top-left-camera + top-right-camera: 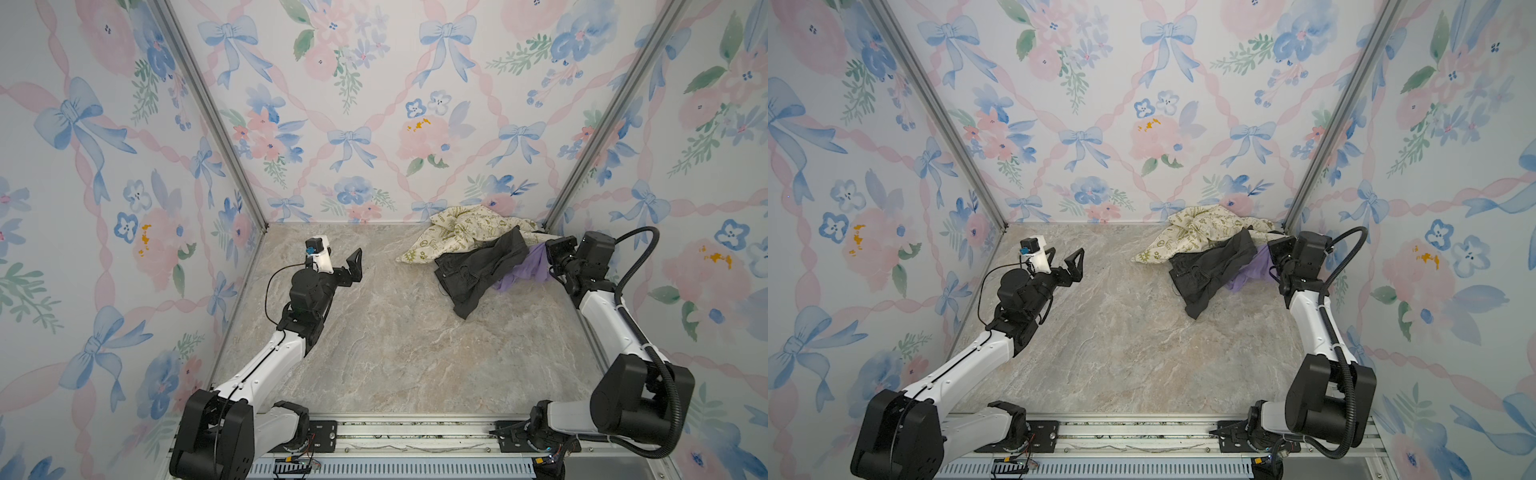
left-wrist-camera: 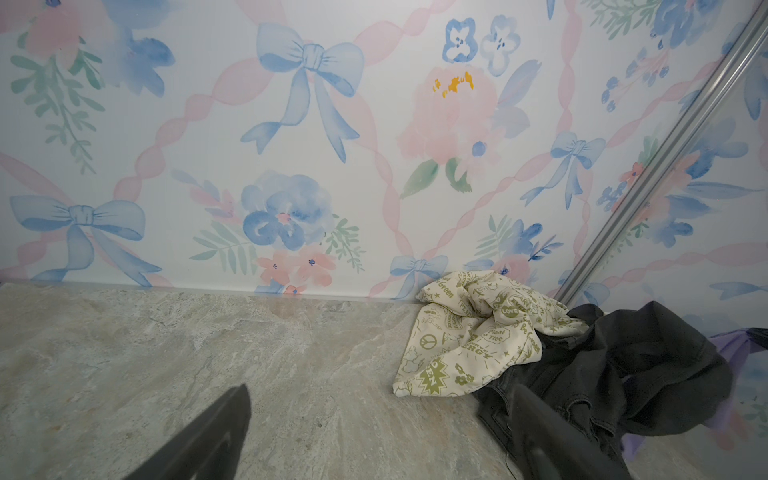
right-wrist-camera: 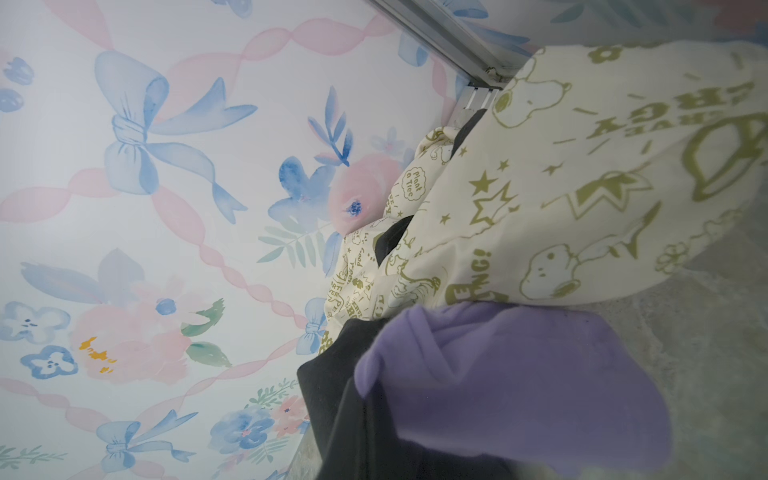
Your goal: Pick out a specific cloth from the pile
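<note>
Right end effector (image 1: 549, 268) is squeezing shut on the purple cloth (image 1: 521, 272)
The cloth is poking out from under the black garment (image 1: 478, 270) in the pile (image 1: 461, 232), so pulling slowly away from that garment seems best. Left end effector (image 1: 343, 259), far from it, is hanging wide open, empty.

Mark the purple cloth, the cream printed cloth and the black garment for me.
purple cloth (image 1: 527, 269): in a top view, on its exposed bunched folds.
cream printed cloth (image 1: 461, 232): in a top view, on its crumpled middle.
black garment (image 1: 478, 270): in a top view, on its middle fold.
</note>
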`<state>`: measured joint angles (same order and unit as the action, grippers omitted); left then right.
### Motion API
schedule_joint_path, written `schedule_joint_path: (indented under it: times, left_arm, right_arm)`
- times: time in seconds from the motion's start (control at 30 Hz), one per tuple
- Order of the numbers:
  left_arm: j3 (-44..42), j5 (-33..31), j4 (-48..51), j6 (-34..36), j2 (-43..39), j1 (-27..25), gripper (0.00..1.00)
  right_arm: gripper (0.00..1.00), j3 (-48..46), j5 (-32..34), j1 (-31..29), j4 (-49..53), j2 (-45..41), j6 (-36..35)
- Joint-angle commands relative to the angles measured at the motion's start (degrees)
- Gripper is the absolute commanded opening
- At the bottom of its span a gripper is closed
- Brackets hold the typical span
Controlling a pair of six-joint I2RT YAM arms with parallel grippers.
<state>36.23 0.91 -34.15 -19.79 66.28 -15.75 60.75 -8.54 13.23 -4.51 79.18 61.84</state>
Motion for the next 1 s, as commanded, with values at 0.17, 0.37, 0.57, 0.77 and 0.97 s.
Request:
schedule_joint_path:
  times: [0.17,0.37,0.57,0.77,0.97]
  left_arm:
    - [1.9,-0.4,-0.6,-1.0,-0.2,-0.8,0.98]
    - [2.3,-0.3,-0.6,-1.0,0.3,-1.1,0.98]
    - [2.5,0.0,-0.6,-1.0,1.7,-1.5,0.98]
    - [6.0,0.8,-0.6,-1.0,3.8,-2.0,0.98]
    - [6.9,1.2,-0.6,-0.7,5.0,-2.2,0.98]
  right_arm:
    - [0.00,8.9,0.7,-1.6,-13.3,-2.0,0.7]
    - [0.00,14.2,-0.7,-3.2,-15.5,-0.4,-1.7]
    - [0.00,21.7,-7.8,-8.3,-13.1,2.5,-11.3]
    - [0.00,29.9,-14.0,-19.5,2.8,6.4,-30.7]
    - [0.03,35.0,-16.7,-32.6,26.9,15.2,-47.1]
